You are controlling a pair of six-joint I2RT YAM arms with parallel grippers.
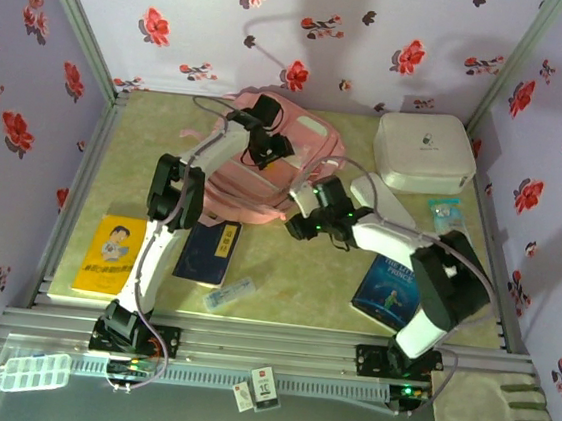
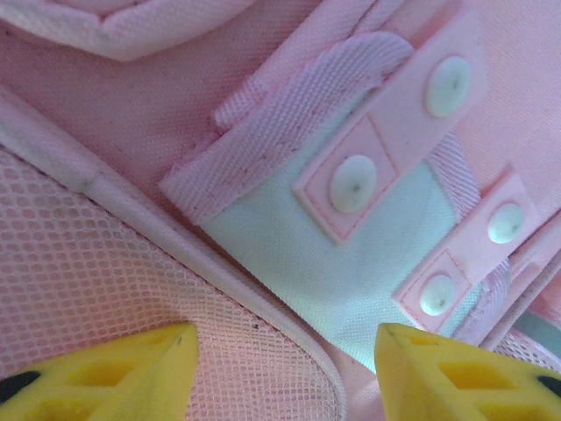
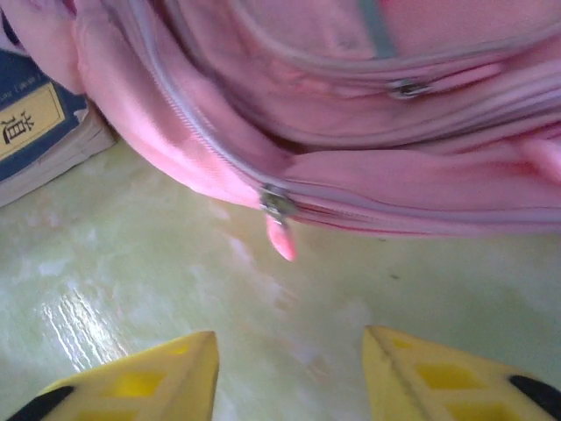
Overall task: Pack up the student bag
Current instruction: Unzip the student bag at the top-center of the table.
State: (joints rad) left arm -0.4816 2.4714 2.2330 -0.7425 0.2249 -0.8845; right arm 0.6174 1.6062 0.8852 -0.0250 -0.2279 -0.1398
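student bag: the pink backpack (image 1: 254, 183) lies at the far middle of the desk (image 1: 295, 272), both my arms bent in over it. a white hard case (image 1: 423, 150) sits just beside it on the right.
left side: my left pincer (image 2: 285, 351) hangs close over the bag's fabric, released, with nothing between the jaws. under it i see a mesh pocket (image 2: 105, 263) and strap tabs with white snaps (image 2: 386, 132).
right side: my right pincer (image 3: 289, 351) is low over bare desk at the bag's near edge, released and empty. the pink zip pull (image 3: 280, 232) dangles just ahead of it, untouched.
waiting to go in: a dark blue book (image 1: 206, 251) lies at the bag's near left corner, a yellow book (image 1: 111, 253) further left, a blue book (image 1: 389, 287) under the right arm and a slim clear case (image 1: 229, 294) near the front.
step, as i judge it: getting a compartment open. i cannot tell how far that zip is already run.
how it will handle: soft, limp cloth, probably light while unpacked. i expect it to sag, bunch and slide on the glossy desk rather than hold its shape. it isn't fragile.
where to take hold: right pincer on the zip pull, which is small and thin. left pincer pinching a seam or strap near the zip to brace the bag. i'd avoid the mesh, which could snag.
risk: the pull slips out, or the whole bag drags along.
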